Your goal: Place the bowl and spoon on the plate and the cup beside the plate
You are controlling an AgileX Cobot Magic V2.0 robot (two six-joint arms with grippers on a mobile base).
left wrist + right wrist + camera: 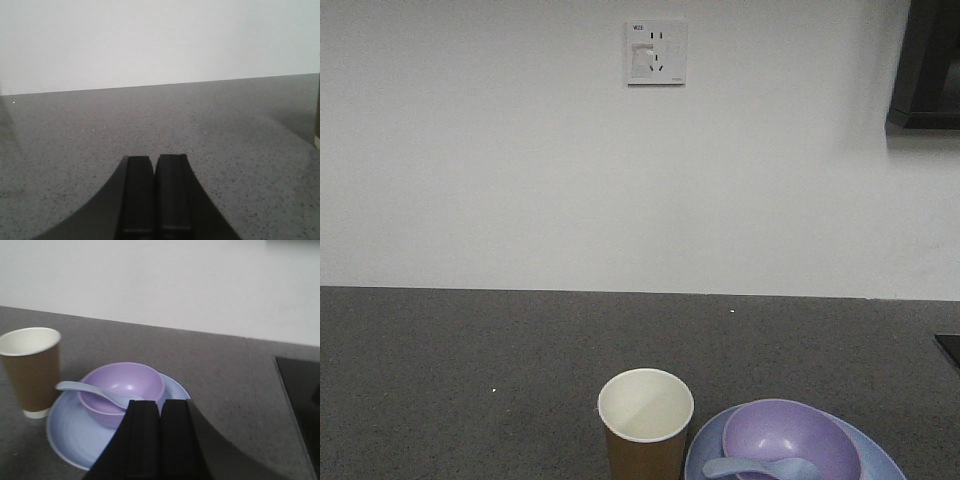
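A lavender bowl [127,382] [790,436] sits on the light blue plate [72,432] [705,452]. The pale blue spoon [92,390] [760,468] lies in the bowl, its handle sticking out over the left rim. A brown paper cup [31,371] [645,420] stands upright just left of the plate, touching or almost touching its edge. My right gripper [160,402] is shut and empty, high up and well short of the bowl. My left gripper [154,159] is shut with nothing in it, low over bare counter, and a sliver of the cup [317,120] shows at its far right.
The dark speckled counter [470,350] runs back to a white wall with a socket [656,53]. A black flat panel [300,405] lies in the counter right of the plate. A dark cabinet [925,65] hangs at the upper right.
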